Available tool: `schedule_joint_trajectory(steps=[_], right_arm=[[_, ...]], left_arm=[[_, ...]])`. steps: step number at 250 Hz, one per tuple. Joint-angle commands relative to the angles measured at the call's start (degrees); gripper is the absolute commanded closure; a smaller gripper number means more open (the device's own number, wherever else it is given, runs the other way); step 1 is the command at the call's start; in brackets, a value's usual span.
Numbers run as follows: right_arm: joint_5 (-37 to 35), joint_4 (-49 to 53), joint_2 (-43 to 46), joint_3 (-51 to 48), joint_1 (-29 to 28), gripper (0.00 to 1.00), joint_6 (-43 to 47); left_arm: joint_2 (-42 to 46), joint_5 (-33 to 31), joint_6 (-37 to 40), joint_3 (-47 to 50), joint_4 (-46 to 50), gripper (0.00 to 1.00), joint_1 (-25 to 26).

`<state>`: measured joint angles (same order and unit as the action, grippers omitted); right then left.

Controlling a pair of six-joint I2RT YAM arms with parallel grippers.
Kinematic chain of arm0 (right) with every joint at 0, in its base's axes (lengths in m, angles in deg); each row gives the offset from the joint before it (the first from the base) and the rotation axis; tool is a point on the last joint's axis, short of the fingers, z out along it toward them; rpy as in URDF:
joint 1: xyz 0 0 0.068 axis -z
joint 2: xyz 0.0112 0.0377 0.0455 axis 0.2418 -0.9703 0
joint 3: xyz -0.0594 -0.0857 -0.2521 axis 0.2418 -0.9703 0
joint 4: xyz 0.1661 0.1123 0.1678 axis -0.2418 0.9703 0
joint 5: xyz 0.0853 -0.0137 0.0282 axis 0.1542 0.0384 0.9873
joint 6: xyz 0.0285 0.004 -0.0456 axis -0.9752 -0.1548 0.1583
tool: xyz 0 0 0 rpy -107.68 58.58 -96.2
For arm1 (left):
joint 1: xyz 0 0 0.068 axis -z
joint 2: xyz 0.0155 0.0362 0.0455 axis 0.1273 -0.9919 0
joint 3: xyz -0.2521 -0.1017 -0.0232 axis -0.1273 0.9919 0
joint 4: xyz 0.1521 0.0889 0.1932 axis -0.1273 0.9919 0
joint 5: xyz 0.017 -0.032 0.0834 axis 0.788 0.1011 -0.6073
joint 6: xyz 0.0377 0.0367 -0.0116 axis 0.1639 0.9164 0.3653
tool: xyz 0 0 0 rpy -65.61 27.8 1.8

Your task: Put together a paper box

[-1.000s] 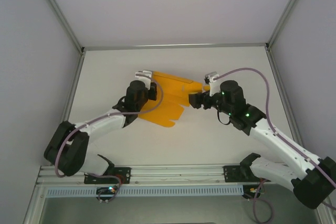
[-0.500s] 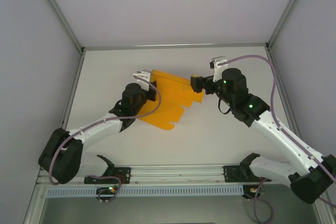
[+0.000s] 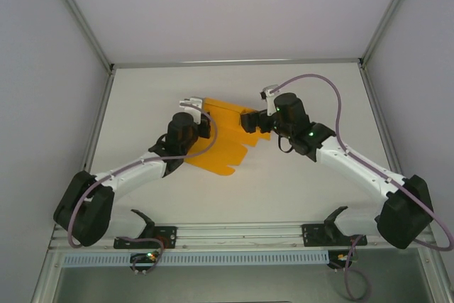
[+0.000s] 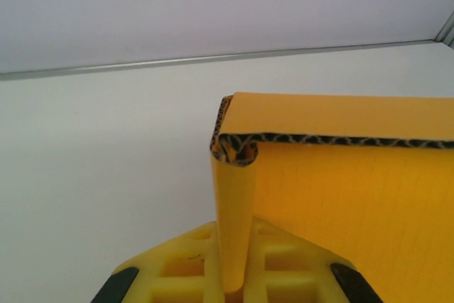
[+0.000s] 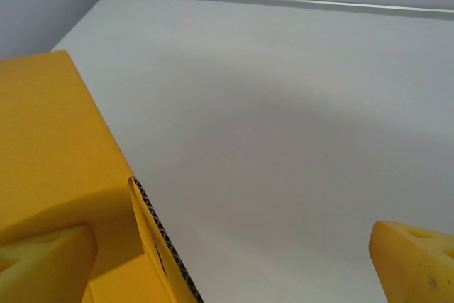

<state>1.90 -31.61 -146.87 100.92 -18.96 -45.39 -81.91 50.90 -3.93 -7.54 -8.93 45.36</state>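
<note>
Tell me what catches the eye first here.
The bright orange-yellow paper box, a partly folded sheet, spans the gap between the two arms at mid-table. The left gripper is shut on its folded-over left edge, while the right gripper stands open at its right side.

Robotics lab test cell, plain pale grey panel walls [image 3: 234, 5] framed by slim metal corner posts [image 3: 76, 12], bare white tabletop [image 3: 284, 182], slotted aluminium rail [image 3: 241, 235] carrying two white-and-black robot arms [image 3: 355, 169], trailing purple cables [image 3: 309, 76]

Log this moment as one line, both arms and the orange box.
paper box: partly folded, held above table | left gripper: shut on its left folded wall | right gripper: open at its right edge
</note>
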Motion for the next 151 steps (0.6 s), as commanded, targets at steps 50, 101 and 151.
schedule_joint_trajectory(steps=[50,101,151], right_arm=[[-18.65,-24.72,-0.77,-8.74,-2.76,0.0,-20.19],[-24.38,-19.77,2.38,-9.45,-6.67,0.0,-20.17],[-19.57,-2.08,14.18,-12.3,-6.89,0.0,-19.86]], left_arm=[[-0.61,5.11,-8.62,-1.34,-4.57,1.0,0.66],[0.66,2.86,-9.41,-1.16,-3.46,1.0,0.79],[3.6,-1.82,-7.4,0.83,-1.85,1.0,0.56]])
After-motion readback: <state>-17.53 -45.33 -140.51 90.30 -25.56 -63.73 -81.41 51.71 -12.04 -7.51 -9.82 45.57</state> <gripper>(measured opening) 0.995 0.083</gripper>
